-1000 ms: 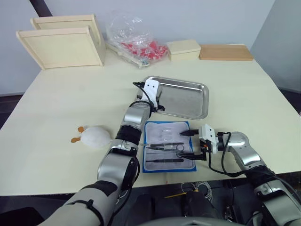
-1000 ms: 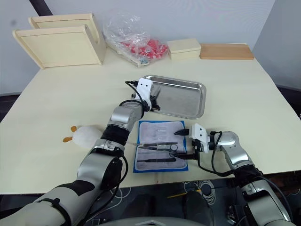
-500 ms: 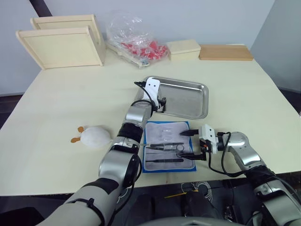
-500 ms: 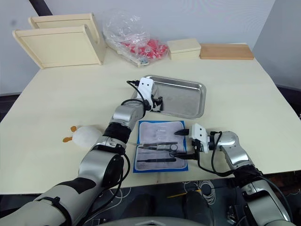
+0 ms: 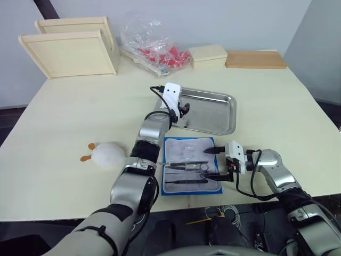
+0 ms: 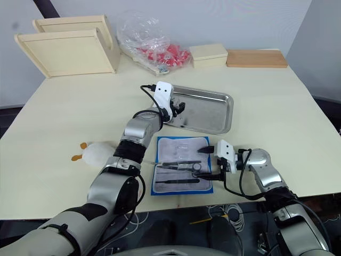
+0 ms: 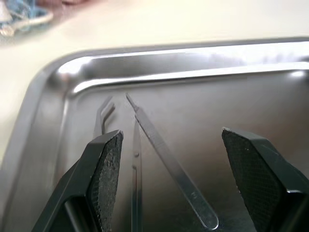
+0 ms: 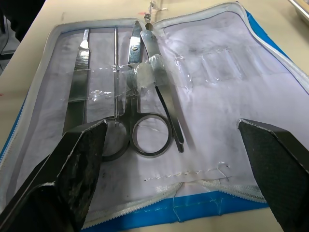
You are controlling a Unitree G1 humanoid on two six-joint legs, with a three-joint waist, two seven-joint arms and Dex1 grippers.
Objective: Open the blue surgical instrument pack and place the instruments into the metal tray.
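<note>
The blue surgical instrument pack (image 5: 191, 166) lay unfolded near the table's front edge, scissors (image 8: 140, 121) and tweezers (image 8: 77, 92) inside. Left gripper (image 5: 183, 110) hovered fingers apart over the metal tray (image 5: 213, 113), where thin instruments (image 7: 164, 154) lay. Right gripper (image 5: 215, 164) was spread wide beside the pack.

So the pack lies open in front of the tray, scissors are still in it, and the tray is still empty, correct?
Not quite: the metal tray is not empty. The left wrist view shows thin instruments already lying in it. The pack does lie open, with scissors inside.
</note>
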